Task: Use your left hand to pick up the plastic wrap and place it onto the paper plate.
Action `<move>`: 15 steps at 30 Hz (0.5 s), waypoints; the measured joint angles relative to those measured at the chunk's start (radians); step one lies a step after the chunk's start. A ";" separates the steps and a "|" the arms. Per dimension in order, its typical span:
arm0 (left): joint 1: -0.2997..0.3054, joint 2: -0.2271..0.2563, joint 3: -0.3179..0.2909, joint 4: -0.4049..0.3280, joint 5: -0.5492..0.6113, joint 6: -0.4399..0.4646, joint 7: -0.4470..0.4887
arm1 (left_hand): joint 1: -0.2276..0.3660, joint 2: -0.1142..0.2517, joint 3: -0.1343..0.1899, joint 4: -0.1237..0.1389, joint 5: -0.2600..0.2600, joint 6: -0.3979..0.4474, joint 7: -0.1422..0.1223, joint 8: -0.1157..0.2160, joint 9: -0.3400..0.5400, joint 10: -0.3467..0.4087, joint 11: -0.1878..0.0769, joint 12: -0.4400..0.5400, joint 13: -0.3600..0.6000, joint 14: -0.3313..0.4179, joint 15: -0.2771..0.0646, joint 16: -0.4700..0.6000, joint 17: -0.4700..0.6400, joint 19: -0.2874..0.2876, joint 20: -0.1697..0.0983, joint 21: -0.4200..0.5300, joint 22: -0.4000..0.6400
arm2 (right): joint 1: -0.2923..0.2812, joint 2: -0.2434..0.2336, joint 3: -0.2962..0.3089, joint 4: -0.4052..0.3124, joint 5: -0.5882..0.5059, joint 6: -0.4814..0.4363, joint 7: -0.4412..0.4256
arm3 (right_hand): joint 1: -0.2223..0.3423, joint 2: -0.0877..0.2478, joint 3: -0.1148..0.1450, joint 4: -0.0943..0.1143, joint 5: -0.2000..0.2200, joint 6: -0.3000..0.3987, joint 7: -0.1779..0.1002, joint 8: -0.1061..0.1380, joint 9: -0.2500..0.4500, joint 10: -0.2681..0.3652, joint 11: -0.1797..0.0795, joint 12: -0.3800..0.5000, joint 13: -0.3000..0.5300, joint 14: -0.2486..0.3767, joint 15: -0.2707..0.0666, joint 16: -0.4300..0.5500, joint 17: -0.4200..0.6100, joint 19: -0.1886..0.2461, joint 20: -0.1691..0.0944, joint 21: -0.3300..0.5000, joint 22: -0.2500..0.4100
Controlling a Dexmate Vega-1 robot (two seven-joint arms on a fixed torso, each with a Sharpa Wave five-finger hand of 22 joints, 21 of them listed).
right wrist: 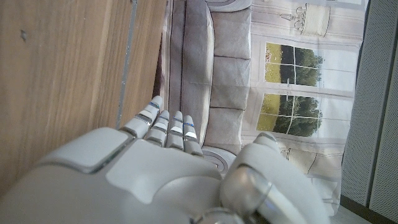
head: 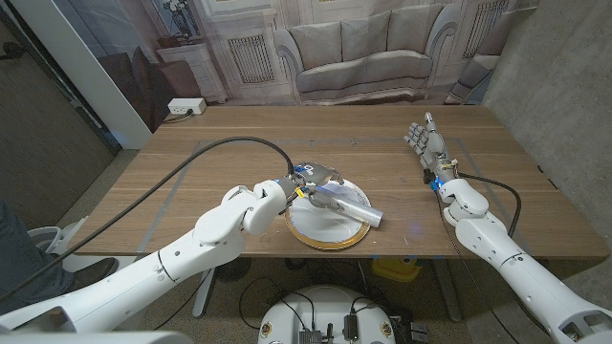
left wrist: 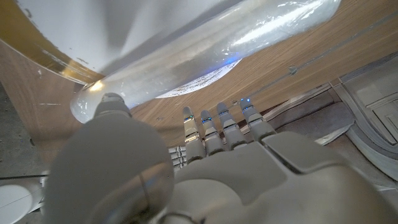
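The plastic wrap [head: 350, 206], a clear shiny roll, lies across the white paper plate [head: 323, 230] with its gold rim, near the table's front edge. One end of the roll juts past the plate's right rim. My left hand [head: 308, 182] hovers at the roll's left end. In the left wrist view its fingers [left wrist: 219, 128] reach out straight beneath the plastic wrap [left wrist: 211, 45] without wrapping it, the thumb tip sits close by the roll's end, and the plate [left wrist: 65, 28] lies beyond. My right hand [head: 426, 140] stands at the far right with fingers spread, holding nothing.
A black cable [head: 220, 146] arcs over the table's left half to my left wrist. A white power strip [head: 185, 107] lies at the back left corner. Thin tape lines mark the wooden table [head: 316, 134]. A backdrop printed with a sofa stands behind.
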 measured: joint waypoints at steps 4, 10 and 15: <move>0.004 0.000 -0.006 -0.003 0.001 -0.001 0.006 | 0.000 0.000 0.000 0.000 0.000 0.000 0.000 0.000 0.000 0.000 0.000 0.000 0.000 0.000 0.000 0.000 0.000 -0.005 0.005 0.000 0.000 | -0.003 -0.002 0.002 -0.004 0.000 0.001 -0.002 | 0.000 0.000 0.000 0.000 0.000 0.000 0.000 0.000 0.000 0.000 0.000 0.000 0.000 0.000 0.000 0.000 0.000 0.000 0.000 0.000 0.000; 0.012 0.001 -0.016 -0.008 0.003 -0.007 0.024 | 0.000 0.000 0.000 0.000 0.004 0.000 0.000 0.000 0.000 0.000 0.000 0.000 0.000 0.000 0.000 0.000 0.000 -0.005 0.005 0.000 0.000 | -0.009 -0.004 0.004 -0.012 0.000 0.004 -0.005 | 0.000 0.000 0.000 0.000 0.000 0.000 0.000 0.000 0.000 0.000 0.000 0.000 0.000 0.000 0.000 0.000 0.000 0.000 0.000 0.000 0.000; 0.019 0.005 -0.027 -0.014 0.003 -0.009 0.032 | 0.000 0.000 0.000 0.000 0.008 -0.006 -0.006 0.000 0.000 0.000 0.000 0.000 0.000 0.000 0.000 0.000 0.000 -0.005 0.005 0.000 0.000 | -0.010 -0.004 0.005 -0.014 -0.002 0.007 -0.007 | 0.000 0.000 0.000 0.000 0.000 0.000 0.000 0.000 0.000 0.000 0.000 0.000 0.000 0.000 0.000 0.000 0.000 0.000 0.000 0.000 0.000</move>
